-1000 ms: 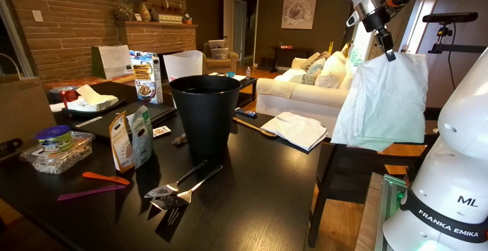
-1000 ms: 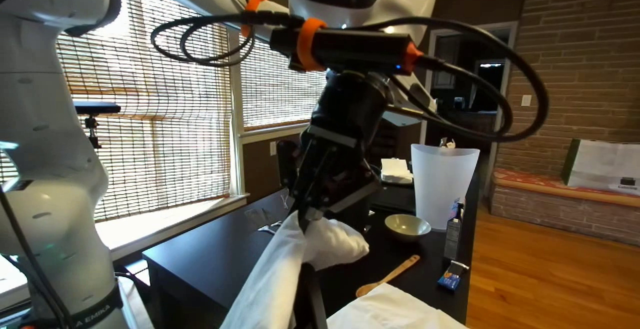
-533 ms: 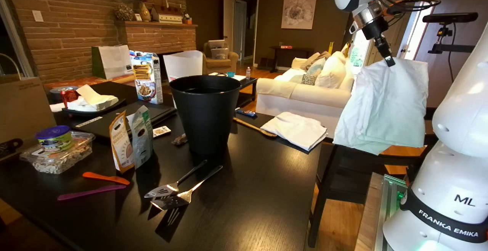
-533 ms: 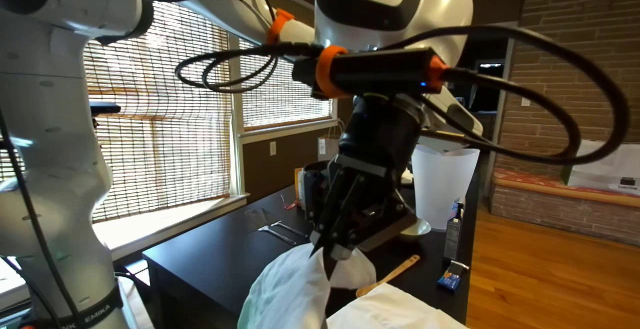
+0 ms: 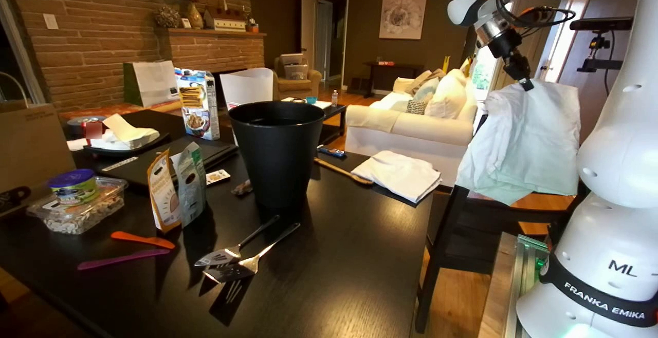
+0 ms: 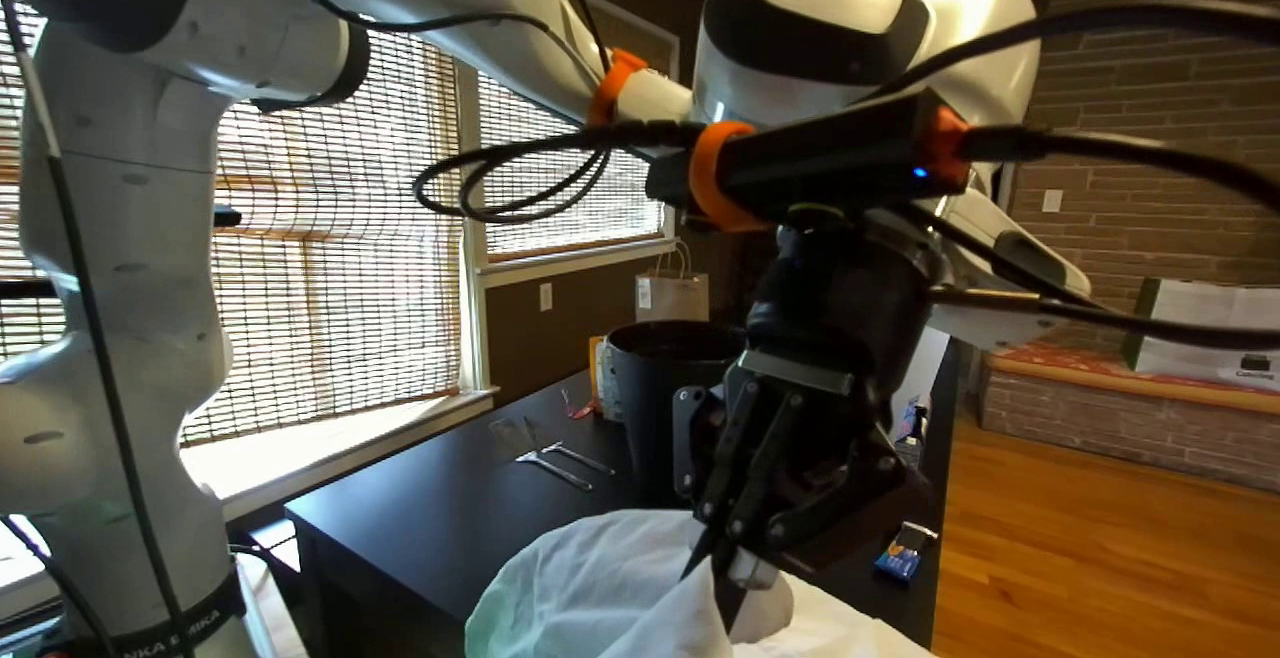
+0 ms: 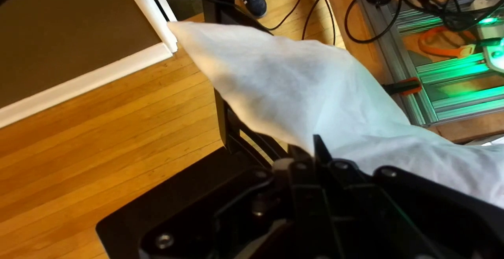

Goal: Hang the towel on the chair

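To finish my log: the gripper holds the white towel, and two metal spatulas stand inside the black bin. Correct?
Not inside: an exterior view shows the two metal spatulas lying on the table, outside the black bin. The gripper does hold the white towel.

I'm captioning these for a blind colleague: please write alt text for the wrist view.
A black gripper pinches a white towel that partly hides a dark chair. Wooden floor shows at left, a dark shoe at top, green-lit metal rails at upper right.

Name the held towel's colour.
White, faintly greenish lower down; the towel shows best in an exterior view.
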